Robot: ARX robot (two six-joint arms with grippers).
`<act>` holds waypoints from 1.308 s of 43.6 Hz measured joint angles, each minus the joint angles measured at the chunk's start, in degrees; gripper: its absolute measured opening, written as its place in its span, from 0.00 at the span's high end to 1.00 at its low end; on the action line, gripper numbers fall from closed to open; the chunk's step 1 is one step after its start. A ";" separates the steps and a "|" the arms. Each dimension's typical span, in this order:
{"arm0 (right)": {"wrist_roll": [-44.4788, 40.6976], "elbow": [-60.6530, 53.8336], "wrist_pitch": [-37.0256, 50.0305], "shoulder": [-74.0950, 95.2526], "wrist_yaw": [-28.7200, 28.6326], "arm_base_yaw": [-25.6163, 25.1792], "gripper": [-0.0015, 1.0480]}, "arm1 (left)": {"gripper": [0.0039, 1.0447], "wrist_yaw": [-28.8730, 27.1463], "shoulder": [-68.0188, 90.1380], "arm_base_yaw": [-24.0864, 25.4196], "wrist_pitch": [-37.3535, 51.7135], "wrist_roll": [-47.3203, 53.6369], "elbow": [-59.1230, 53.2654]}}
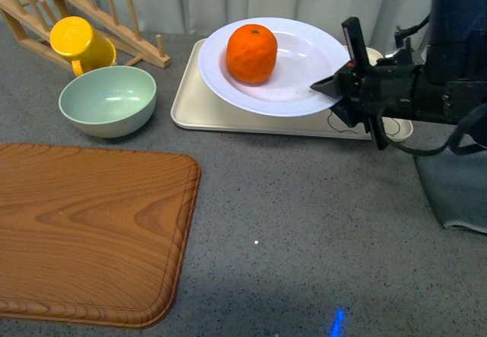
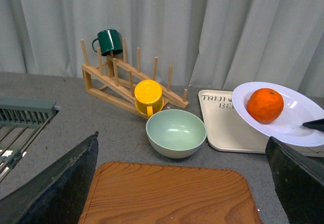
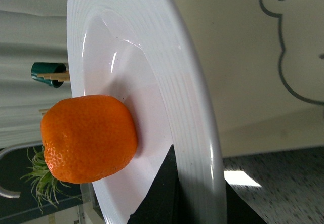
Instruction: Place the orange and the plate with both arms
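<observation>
The orange [image 1: 251, 53] sits inside the white ridged plate [image 1: 304, 55], left of its middle. My right gripper [image 1: 329, 90] is shut on the plate's right rim, one finger above it and one below. In the right wrist view the rim of the plate [image 3: 177, 97] runs between the dark fingers of the gripper [image 3: 195, 204], with the orange [image 3: 88, 138] just beyond. The plate [image 2: 298, 120] hangs slightly tilted over the beige tray [image 1: 205, 109]. My left gripper [image 2: 182, 136] is open and holds nothing; it is above the near end of the wooden board [image 2: 167, 193], out of the front view.
A pale green bowl [image 1: 108, 100] stands left of the tray. Behind it a yellow cup [image 1: 80, 42] rests on a wooden rack [image 1: 114, 17], which also carries a green mug [image 2: 109, 41]. The wooden board [image 1: 84, 230] fills the near left. A grey dish rack [image 2: 25, 113] lies far left.
</observation>
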 joint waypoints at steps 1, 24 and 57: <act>0.15 1.09 -0.63 0.48 0.07 0.31 0.96 | 0.06 0.00 0.00 0.00 0.00 0.00 0.00; 0.28 14.43 -9.55 9.64 1.07 3.23 0.96 | 0.06 0.00 0.00 0.00 0.00 -0.02 0.00; -20.68 0.87 -13.86 -5.92 13.03 2.84 0.07 | 0.06 0.00 0.00 0.00 0.00 0.00 0.00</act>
